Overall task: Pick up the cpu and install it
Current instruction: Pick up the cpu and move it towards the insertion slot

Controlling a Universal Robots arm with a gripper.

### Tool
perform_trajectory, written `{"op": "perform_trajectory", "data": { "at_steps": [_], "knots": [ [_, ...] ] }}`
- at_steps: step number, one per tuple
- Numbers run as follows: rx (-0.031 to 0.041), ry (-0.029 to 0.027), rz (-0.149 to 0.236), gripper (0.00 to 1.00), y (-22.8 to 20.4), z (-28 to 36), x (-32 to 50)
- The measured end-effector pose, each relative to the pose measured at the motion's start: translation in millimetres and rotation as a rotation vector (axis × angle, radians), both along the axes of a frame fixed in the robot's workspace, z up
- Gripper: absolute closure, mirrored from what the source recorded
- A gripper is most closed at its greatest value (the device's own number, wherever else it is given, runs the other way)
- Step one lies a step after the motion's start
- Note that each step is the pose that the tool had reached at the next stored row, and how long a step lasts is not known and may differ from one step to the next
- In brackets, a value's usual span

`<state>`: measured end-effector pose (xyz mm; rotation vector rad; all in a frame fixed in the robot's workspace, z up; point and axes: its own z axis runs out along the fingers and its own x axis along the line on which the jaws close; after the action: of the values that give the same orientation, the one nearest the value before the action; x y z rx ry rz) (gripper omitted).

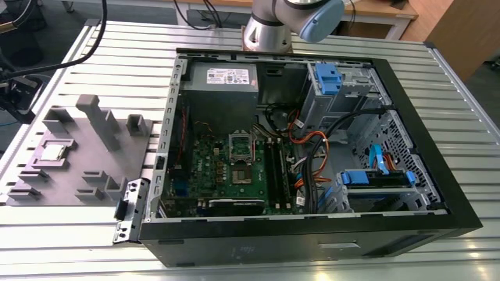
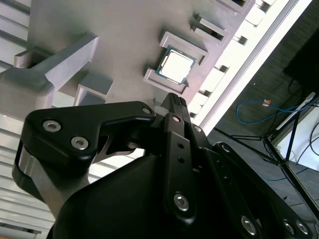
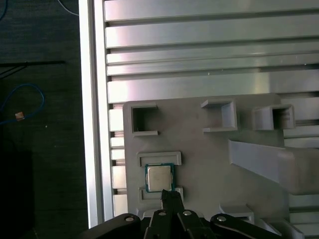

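The small flat square cpu with a silvery metal top and pale rim (image 1: 51, 152) (image 2: 174, 66) (image 3: 159, 178) lies flat in a shallow walled seat of the grey moulded plastic tray (image 1: 78, 170) (image 2: 124, 40) (image 3: 199, 164), toward the tray's nine o'clock edge in the exterior view. In both wrist views the black gripper (image 2: 175, 99) (image 3: 172, 195) hangs above the tray, its tip just beside the chip's edge and apart from it; the fingers look clenched together with nothing between them. Raised blocks and open-sided pockets stand around the chip's seat. The tray rests on the ribbed aluminium counter (image 1: 93, 246) (image 3: 199, 50). At three o'clock of the tray in the exterior view, touching or nearly touching it, lies the open black computer case (image 1: 312, 240). Inside it the green motherboard (image 1: 211, 170) carries a dark square socket frame (image 1: 241, 146) near its middle, with a grey box bearing a white label (image 1: 222, 79) at twelve o'clock of the board. The silver and pale blue robot arm (image 1: 289, 23) rises beyond the case at twelve o'clock.
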<state>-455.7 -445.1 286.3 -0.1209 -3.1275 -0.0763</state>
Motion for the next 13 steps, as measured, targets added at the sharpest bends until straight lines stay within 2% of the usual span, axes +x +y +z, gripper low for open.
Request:
{"op": "perform_trajectory", "data": {
  "at_steps": [3,13],
  "knots": [
    [0.0003,-0.0005,0.000,0.89,0.0,-2.7,0.0],
    [-0.0014,-0.0002,0.000,0.89,-0.3,-20.6,-3.6]
  ]
}}
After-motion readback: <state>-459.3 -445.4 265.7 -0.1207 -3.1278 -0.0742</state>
